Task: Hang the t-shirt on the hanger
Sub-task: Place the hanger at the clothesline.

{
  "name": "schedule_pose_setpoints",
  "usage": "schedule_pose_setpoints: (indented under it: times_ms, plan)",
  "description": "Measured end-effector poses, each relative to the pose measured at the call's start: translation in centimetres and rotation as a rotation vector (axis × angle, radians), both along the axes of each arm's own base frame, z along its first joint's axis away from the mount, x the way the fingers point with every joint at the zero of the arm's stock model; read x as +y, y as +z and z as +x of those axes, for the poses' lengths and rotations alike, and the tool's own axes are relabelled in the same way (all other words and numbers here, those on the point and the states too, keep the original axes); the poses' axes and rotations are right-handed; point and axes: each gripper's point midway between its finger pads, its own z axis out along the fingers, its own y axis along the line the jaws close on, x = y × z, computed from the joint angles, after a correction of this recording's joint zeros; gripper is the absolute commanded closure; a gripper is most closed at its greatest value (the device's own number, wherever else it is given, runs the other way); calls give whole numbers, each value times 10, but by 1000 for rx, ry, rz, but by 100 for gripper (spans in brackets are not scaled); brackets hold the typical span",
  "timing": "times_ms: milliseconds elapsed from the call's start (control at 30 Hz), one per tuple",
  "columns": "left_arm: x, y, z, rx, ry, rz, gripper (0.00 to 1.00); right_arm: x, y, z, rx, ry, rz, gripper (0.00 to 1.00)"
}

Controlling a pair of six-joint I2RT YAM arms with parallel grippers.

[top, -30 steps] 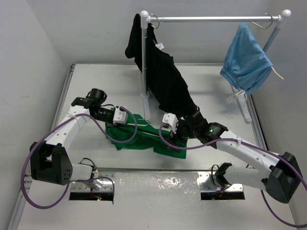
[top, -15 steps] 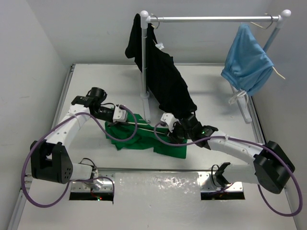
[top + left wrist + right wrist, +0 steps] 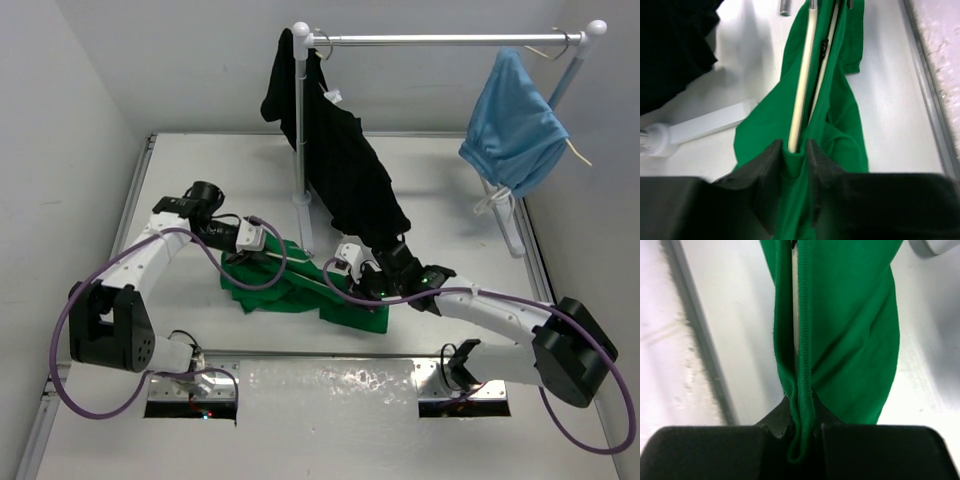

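The green t-shirt (image 3: pixel 285 288) lies bunched on the table between the two arms. The cream hanger (image 3: pixel 300 268) runs through it as a thin bar. In the left wrist view the hanger (image 3: pixel 802 85) lies inside the t-shirt (image 3: pixel 840 130). Its end sits at the tips of my left gripper (image 3: pixel 793 150), whose jaws stand slightly apart around a fold of cloth. My left gripper (image 3: pixel 262 243) is at the shirt's left end and my right gripper (image 3: pixel 345 268) at its right end. The right gripper (image 3: pixel 801 412) is shut on the t-shirt's ribbed edge (image 3: pixel 805 355), with a strip of hanger (image 3: pixel 796 315) showing inside it.
A metal clothes rack (image 3: pixel 440 40) stands behind. A black garment (image 3: pixel 345 170) hangs from it down to the right arm, and a light-blue garment (image 3: pixel 515 125) hangs at its right end. The rack's white foot (image 3: pixel 705 122) lies behind the shirt.
The right gripper has closed on the t-shirt's ribbed edge and its arm has shifted slightly left. The left gripper's jaws have eased apart.
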Motion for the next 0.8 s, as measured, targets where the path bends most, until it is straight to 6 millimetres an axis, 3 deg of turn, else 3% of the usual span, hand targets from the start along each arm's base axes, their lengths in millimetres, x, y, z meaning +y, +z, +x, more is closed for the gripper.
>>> schedule_pose_setpoints:
  times_ms: [67, 267, 333, 367, 433, 500, 667, 800]
  plan:
    - [-1, -2, -2, 25, -3, -5, 62, 1, 5, -5, 28, -14, 27, 100]
    - [-4, -10, -11, 102, -21, -27, 39, 4, 15, -15, 106, -58, 79, 100]
    - [-5, -13, -12, 129, -24, -31, 36, 2, 12, -18, 138, -76, 74, 100]
    - [-5, -15, -13, 141, -25, -31, 27, 1, 11, -19, 150, -84, 71, 100]
    - [-5, -17, -15, 166, -28, -33, 20, 0, 9, -21, 174, -101, 62, 100]
    - [-5, -19, -14, 182, -28, -31, 0, -2, 6, -23, 193, -117, 56, 100]
    - [-6, -16, -4, 204, 24, -29, 0, -22, -11, -33, 226, -194, 4, 100]
    - [-5, -11, 25, 168, 156, -17, 0, -41, -17, -37, 231, -279, -39, 100]
